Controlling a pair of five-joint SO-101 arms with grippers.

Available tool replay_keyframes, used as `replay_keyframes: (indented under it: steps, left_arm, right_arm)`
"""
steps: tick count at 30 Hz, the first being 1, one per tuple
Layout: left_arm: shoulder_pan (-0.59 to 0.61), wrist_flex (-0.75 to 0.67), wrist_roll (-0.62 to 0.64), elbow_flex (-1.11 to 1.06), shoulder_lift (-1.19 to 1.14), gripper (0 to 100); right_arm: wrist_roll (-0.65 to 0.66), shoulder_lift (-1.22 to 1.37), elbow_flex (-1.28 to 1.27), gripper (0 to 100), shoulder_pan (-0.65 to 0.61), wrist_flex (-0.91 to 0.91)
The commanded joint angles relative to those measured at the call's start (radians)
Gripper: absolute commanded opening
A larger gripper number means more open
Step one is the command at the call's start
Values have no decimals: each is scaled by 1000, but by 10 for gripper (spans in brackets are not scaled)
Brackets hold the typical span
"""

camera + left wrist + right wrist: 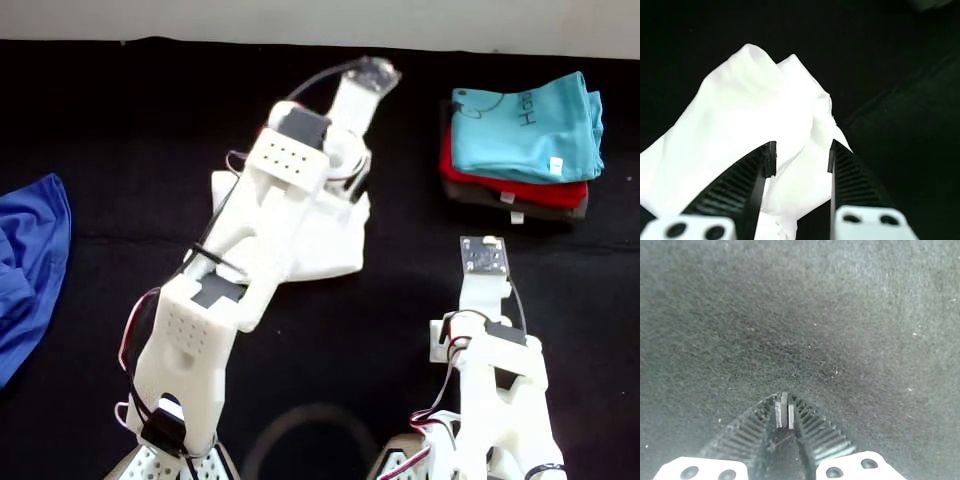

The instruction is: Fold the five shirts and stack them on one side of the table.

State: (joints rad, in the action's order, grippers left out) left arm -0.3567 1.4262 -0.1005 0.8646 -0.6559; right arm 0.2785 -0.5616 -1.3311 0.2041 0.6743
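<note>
My left jaws, parted, with the white shirt [755, 110] between and ahead of them; my right jaws, closed on nothing, above the bench [840, 315].

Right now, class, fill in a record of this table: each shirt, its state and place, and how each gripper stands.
folded: teal shirt on top, red shirt under it, dark shirt at the bottom, stacked at the far right of the table
white shirt: mid-table, rumpled
blue shirt: unfolded, at the table's left edge
left gripper: open, over the white shirt
right gripper: shut, over bare table
</note>
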Motion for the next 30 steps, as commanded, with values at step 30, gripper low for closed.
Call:
replay_keyframes:
  steps: [30]
  left_arm:
    - [-142,331,21,329,-157,9]
  right_arm:
    - [-9,1,-12,6,-7,-35]
